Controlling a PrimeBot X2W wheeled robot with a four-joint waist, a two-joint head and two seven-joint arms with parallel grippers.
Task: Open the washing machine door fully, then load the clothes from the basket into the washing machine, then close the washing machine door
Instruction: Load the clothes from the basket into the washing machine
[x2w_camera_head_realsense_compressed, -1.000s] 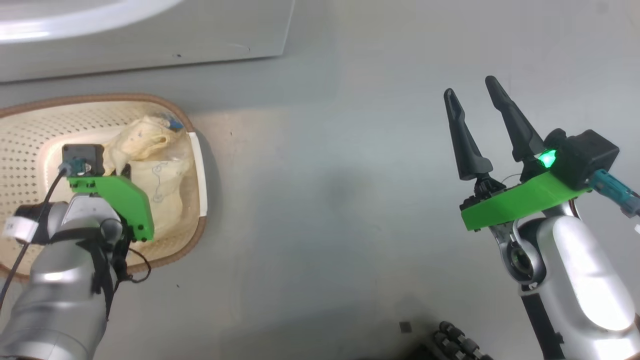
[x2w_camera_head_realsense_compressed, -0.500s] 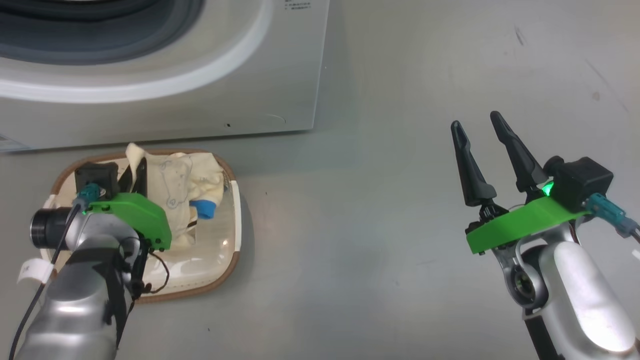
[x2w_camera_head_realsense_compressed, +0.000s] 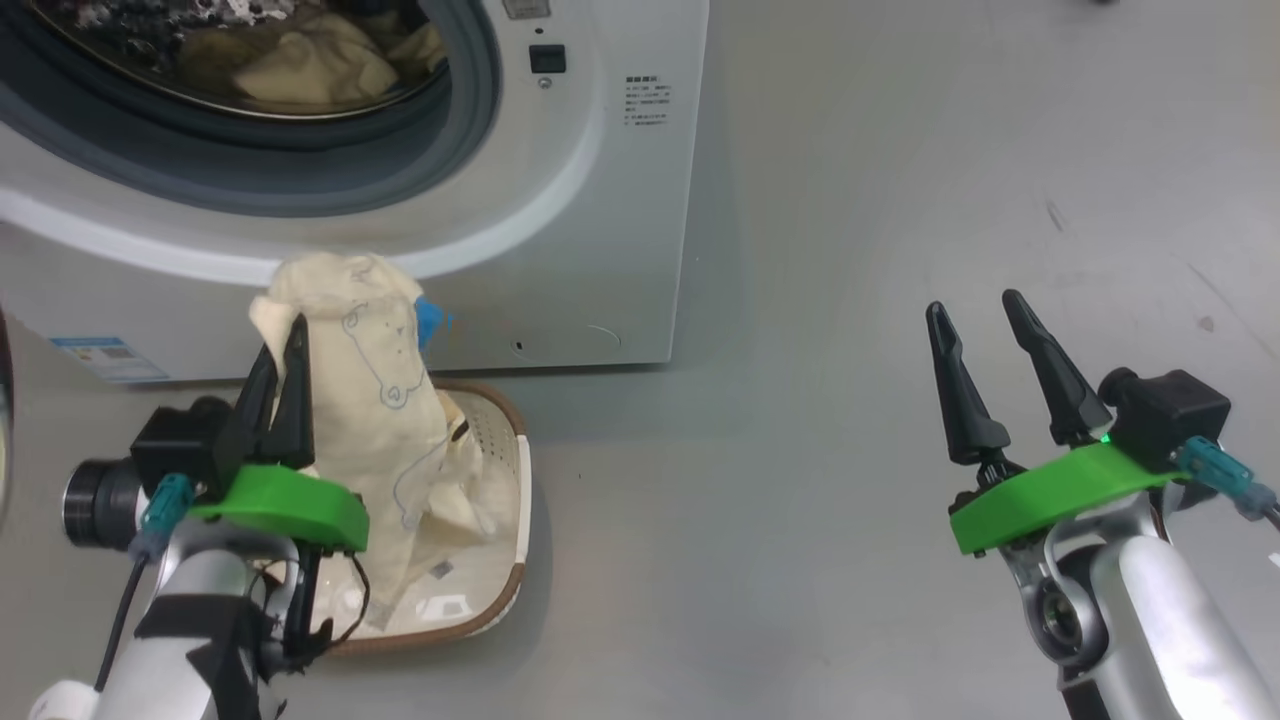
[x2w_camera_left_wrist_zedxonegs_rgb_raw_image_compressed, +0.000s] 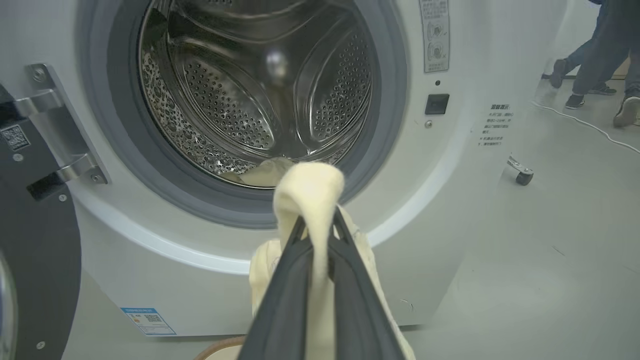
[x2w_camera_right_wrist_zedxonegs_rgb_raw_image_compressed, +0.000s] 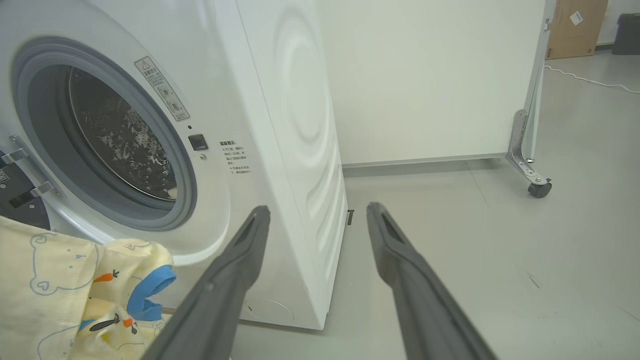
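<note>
Cream-yellow clothes (x2w_camera_head_realsense_compressed: 385, 420) — blue line prints, blue cuff; white washing machine (x2w_camera_head_realsense_compressed: 600, 200) — grey seal.

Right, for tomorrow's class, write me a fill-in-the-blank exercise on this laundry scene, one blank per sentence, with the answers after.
1. The left gripper is shut on the cream-yellow ____.
2. The right gripper holds nothing; its fingers stand ____.
3. On the floor under the hanging bundle stands the perforated cream ____.
4. Pale fabric lies inside the washing machine's steel ____.
Missing words: clothes; open; basket; drum.
</note>
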